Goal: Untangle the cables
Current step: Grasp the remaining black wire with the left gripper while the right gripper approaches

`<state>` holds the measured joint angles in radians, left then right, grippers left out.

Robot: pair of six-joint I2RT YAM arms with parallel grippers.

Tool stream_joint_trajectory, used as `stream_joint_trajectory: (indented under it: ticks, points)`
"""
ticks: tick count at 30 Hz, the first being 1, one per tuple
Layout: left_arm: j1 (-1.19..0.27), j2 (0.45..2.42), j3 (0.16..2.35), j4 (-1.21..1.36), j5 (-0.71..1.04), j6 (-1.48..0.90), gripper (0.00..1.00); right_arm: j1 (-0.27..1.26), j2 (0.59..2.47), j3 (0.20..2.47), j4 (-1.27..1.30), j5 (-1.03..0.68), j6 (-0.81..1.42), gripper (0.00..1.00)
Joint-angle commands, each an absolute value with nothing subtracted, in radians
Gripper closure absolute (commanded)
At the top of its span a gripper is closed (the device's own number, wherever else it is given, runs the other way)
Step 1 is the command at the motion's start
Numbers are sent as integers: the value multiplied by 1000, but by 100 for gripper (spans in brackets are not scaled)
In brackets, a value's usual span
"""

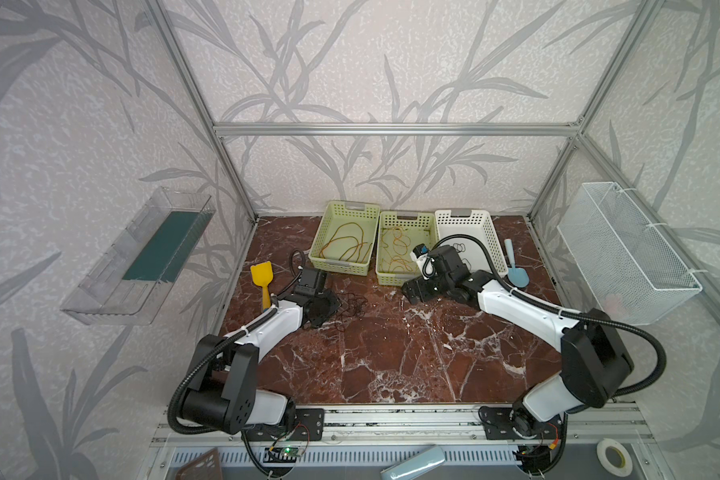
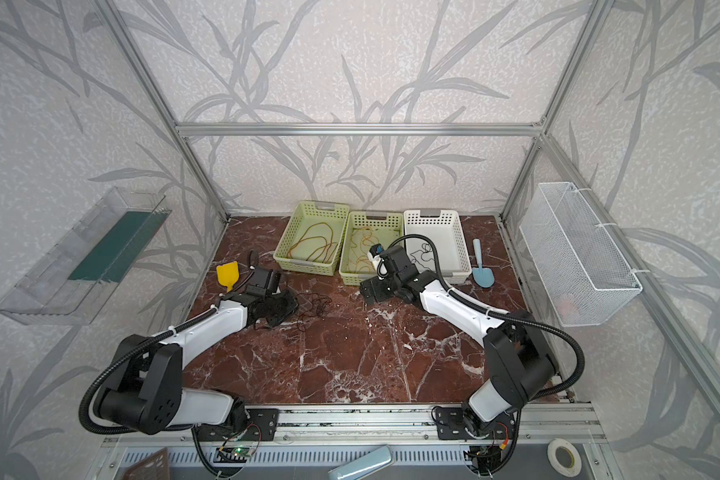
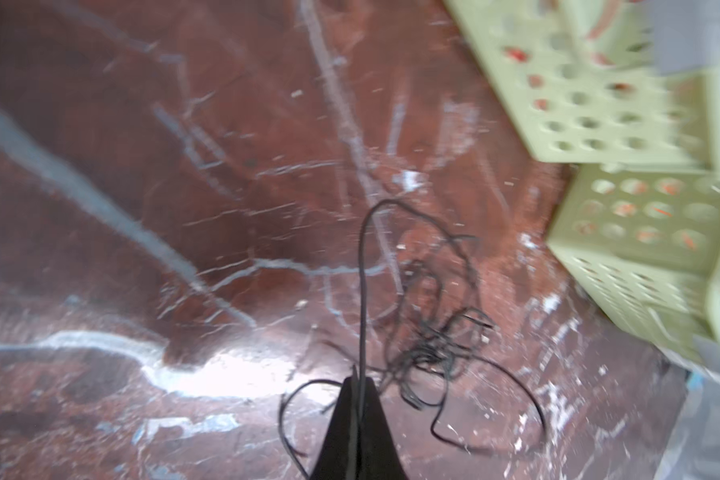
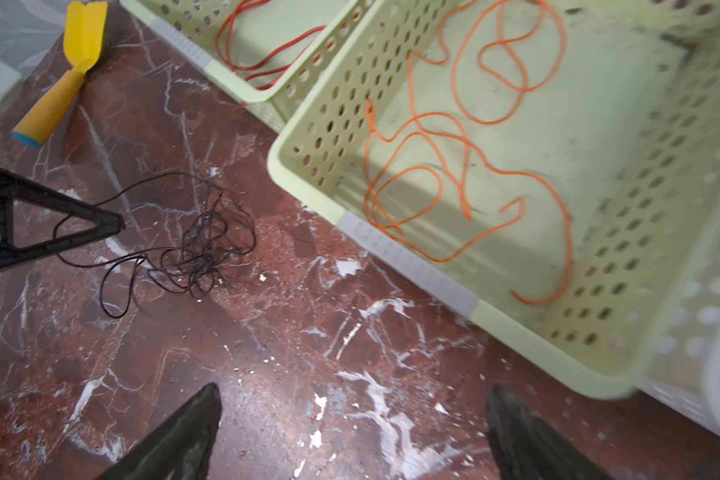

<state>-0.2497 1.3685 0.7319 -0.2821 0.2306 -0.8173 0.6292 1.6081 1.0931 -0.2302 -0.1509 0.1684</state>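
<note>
**Obs.** The black cable point(image 4: 200, 245), a very thin, limp wire, lies as a dense knot with loose outer loops. It is on the red-brown marble-pattern table point(image 1: 391, 353), about 10 o'clock from table centre in both top views.

- **Left gripper** point(image 3: 357, 380): fingers pressed together, pinching a single strand of the black cable at the knot's edge (in the left wrist view the strand runs straight out of the tips). The knot sits at 3 o'clock of this gripper.
- **Right gripper** point(image 4: 354, 399): fingers spread wide and holding nothing. It is over bare table at about 1 o'clock from centre, just in front of the middle pale-green perforated plastic basket point(image 4: 329, 124).
- **Other cables:** the orange cable point(image 4: 465, 195) lies in loose curls inside that basket. The red cable point(image 4: 275, 56) is in the matching green basket point(image 1: 341, 266) at 11 o'clock. Both are well apart from the black one.

**Handling (judged).**
- The wire looks nearly weightless and has no stiffness to push with.
- Its smooth jacket may slip from a light pinch.
- Pulling one strand will probably drag or tighten the whole knot, since nothing pins it.
- The better second hold is an outer loop on the knot's far side, away from the dense core, so the two grippers can ease it apart gently.
</note>
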Motion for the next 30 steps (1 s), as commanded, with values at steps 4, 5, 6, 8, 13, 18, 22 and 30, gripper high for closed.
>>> stream_joint_trajectory:
  ticks: [4,5,6,8,13,18,22,30]
  points:
    - [-326,1261,854,-348,284,-501,100,690,1745,1191,-146,-317,200,2]
    - [-346,1246,864,-352,285,-463,100,696,1761,1202,-130,-338,212,2]
    - [-363,1234,871,-353,286,-437,100,700,1772,1208,-115,-358,222,2]
    - [-400,1207,884,-343,278,-392,100,706,1787,1215,-79,-391,248,2]
    - [-448,1163,918,-303,317,-339,100,707,1811,1211,5,-438,315,2]
    - [-470,1136,991,-292,401,-310,100,707,1834,1206,47,-421,374,3]
    - [-478,1122,1072,-289,418,-310,100,710,1855,1189,69,-372,410,7]
    - [-478,1110,1241,-338,393,-272,100,705,1842,1096,34,-281,389,19]
